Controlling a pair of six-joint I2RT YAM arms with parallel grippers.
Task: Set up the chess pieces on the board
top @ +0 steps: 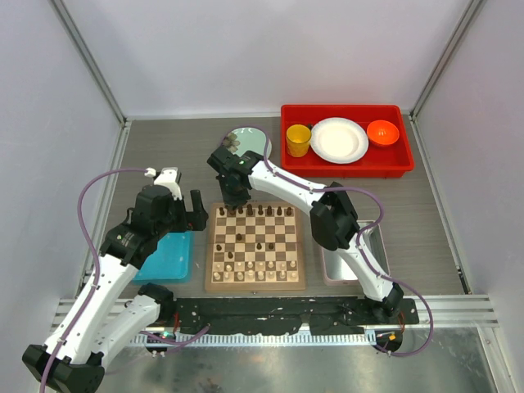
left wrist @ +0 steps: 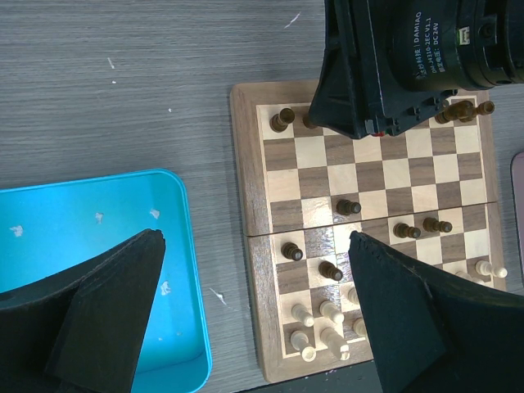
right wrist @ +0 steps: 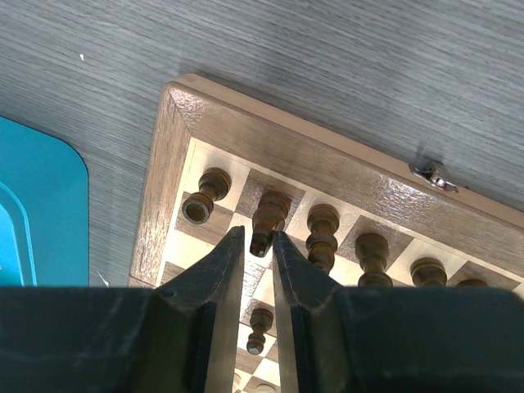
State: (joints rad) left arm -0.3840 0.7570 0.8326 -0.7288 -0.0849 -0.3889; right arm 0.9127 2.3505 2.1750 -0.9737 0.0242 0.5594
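The right gripper (right wrist: 258, 237) hangs straight down over the far corner of the board (right wrist: 168, 188), its arm stretched long beyond the back edge with the wrist bent so the fingers point at the back row. A dark piece (right wrist: 272, 211) sits right at the fingertips, its top poking up into the narrow gap between them and its base just ahead on the second square from the corner. Its long axis runs up toward the wrist, roughly in line with the fingers. The fingers are close together on either side of it, but I cannot tell whether they actually press it. Another dark piece (right wrist: 205, 196) stands just off one finger on the corner square, and a third (right wrist: 322, 233) just off the other, so any opening or lift has little room sideways. The left gripper (left wrist: 255, 237) is spread wide and holds nothing, hovering with the blue tray (left wrist: 82, 229) under one finger and the board edge under the other, farther from that piece
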